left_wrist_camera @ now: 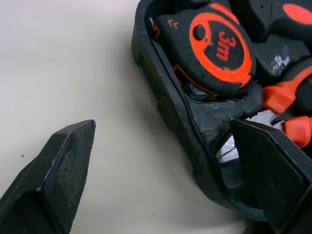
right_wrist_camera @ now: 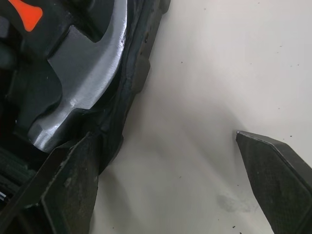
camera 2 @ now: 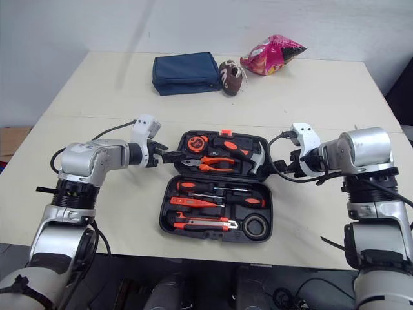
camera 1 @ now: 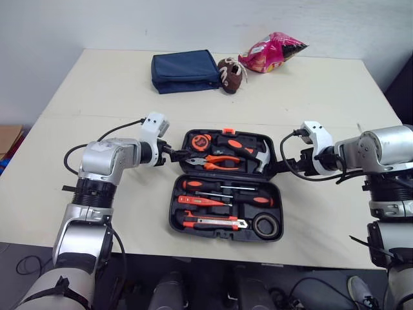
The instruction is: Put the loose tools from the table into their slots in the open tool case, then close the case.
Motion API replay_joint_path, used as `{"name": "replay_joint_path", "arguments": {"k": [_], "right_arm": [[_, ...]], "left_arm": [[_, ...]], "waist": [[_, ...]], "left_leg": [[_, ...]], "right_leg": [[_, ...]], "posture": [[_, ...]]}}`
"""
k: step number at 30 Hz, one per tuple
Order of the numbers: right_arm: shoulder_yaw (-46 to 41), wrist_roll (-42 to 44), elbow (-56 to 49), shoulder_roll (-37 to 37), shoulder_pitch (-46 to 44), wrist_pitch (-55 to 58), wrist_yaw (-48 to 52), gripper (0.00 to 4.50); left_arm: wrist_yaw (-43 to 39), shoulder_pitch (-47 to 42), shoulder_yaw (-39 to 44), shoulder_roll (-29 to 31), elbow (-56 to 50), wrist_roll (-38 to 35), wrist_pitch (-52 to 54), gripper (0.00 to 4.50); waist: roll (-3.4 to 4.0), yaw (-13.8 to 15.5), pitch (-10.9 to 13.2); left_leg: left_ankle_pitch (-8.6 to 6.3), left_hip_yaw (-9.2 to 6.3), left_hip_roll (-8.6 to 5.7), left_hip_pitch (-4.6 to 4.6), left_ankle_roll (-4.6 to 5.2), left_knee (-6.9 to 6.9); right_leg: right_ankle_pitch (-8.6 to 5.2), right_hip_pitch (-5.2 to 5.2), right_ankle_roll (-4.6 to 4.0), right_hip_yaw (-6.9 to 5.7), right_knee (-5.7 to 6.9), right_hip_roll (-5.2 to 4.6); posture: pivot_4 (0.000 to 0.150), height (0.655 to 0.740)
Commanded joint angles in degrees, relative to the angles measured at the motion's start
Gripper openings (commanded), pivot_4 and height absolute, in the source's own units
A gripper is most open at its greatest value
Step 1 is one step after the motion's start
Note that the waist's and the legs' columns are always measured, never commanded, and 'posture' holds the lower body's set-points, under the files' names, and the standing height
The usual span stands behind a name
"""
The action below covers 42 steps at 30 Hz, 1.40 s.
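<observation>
Tool case (camera 1: 173, 206) rim sits between spread fingers of left gripper (camera 1: 179, 155) & right gripper (camera 1: 275, 169); both should pinch evenly, fold far half over w/o spilling hammer (right_wrist_camera: 87, 73).

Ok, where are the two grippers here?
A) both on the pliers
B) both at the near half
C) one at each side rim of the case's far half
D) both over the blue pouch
C: the left gripper is open astride the rim of the tool case beside the tape measure, and the right gripper is open at the opposite rim by the hammer head.
</observation>
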Motion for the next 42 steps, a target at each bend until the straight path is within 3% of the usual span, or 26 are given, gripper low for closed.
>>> {"name": "replay_joint_path", "arguments": {"k": [1,4,6,15,17,22,27,31,35,42], "right_arm": [[-0.42,-0.97,1.17,0.4,-0.69,-0.52,-1.28,4.5],[-0.21,-0.96,2.06,0.82,-0.79,-0.67,-1.54,4.5],[-1.4,-0.85,4.0,2.4,-1.05,-0.24,-2.29,3.98],[-7.67,-0.53,3.3,6.66,1.5,-5.02,-4.25,0.03],[-9.89,0.06,-1.45,7.75,3.98,-13.38,-2.9,0.0],[-13.95,2.11,-12.85,8.38,12.1,-27.4,0.93,0.0],[-13.98,-1.67,-16.06,8.08,19.16,-45.65,2.49,0.0],[-10.29,-9.71,-12.77,7.12,23.83,-66.97,3.65,0.0],[-8.12,-18.35,-4.66,6.74,28.37,-89.56,0.27,0.0],[-4.11,-31.71,9.68,3.39,33.33,-121.79,-7.82,0.0]], "left_arm": [[-0.32,-1.29,-0.95,-0.17,-0.06,0.88,0.48,4.45],[-0.28,-1.36,-1.49,-0.26,0.49,1.62,0.21,4.45],[0.36,-1.18,-2.18,-0.27,1.08,2.87,-1.13,3.91],[-1.72,-1.0,-1.79,-1.72,0.32,1.43,-1.27,0.44],[-1.56,-0.35,-0.74,-1.99,-1.47,1.34,-3.28,0.01],[-2.04,5.72,2.75,-2.96,-10.86,1.43,-18.96,0.01],[-2.26,11.5,5.25,-4.31,-9.15,5.06,-43.66,0.01],[-1.83,14.26,4.84,-4.6,-3.55,8.74,-59.32,0.01],[1.47,18.77,0.4,-2.17,3.44,19.7,-83.83,0.01],[4.91,22.1,-0.85,0.01,7.68,25.54,-97.71,0.01]], "waist": [[-0.01,0.02,0.0],[-0.01,0.0,-0.01],[-0.06,-0.03,-0.04],[-0.42,0.05,-0.27],[-0.45,0.08,-0.29],[-0.34,-0.06,-0.17],[-0.38,-0.01,-0.09],[-0.38,-0.02,-0.05],[-0.38,0.08,-0.05],[-0.38,0.05,-0.05]], "left_leg": [[0.0,0.0,0.0,0.0,0.0,0.02],[0.0,0.01,-0.01,0.02,0.0,0.03],[0.0,0.03,0.01,0.05,0.0,0.02],[-0.01,0.09,0.02,0.26,0.01,0.32],[-0.02,-0.03,0.0,0.26,0.04,0.52],[-0.07,0.02,0.0,0.1,0.03,0.63],[-0.07,0.19,0.03,-0.02,0.03,0.51],[-0.08,0.38,0.03,0.08,0.05,0.44],[-0.1,0.41,0.03,0.13,0.09,0.44],[-0.17,0.4,0.01,0.27,0.28,0.5]], "right_leg": [[0.0,0.01,0.0,0.01,0.0,0.0],[0.0,0.02,0.0,0.03,0.02,-0.02],[0.0,0.02,0.0,0.04,0.04,-0.02],[0.0,0.18,0.0,0.15,0.25,-0.16],[0.0,0.28,0.0,0.19,0.19,-0.27],[0.01,0.1,0.02,0.51,0.31,-0.29],[0.01,-0.12,0.02,0.56,0.38,-0.16],[0.02,-0.17,0.03,0.4,0.2,-0.11],[0.02,-0.15,0.03,0.34,0.21,-0.14],[0.06,0.09,0.1,0.26,0.09,-0.35]], "posture": [[0.15,0.74],[0.15,0.74],[0.15,0.74],[0.15,0.74],[0.15,0.74],[0.15,0.74],[0.15,0.74],[0.15,0.74],[0.15,0.74],[0.15,0.74]]}}
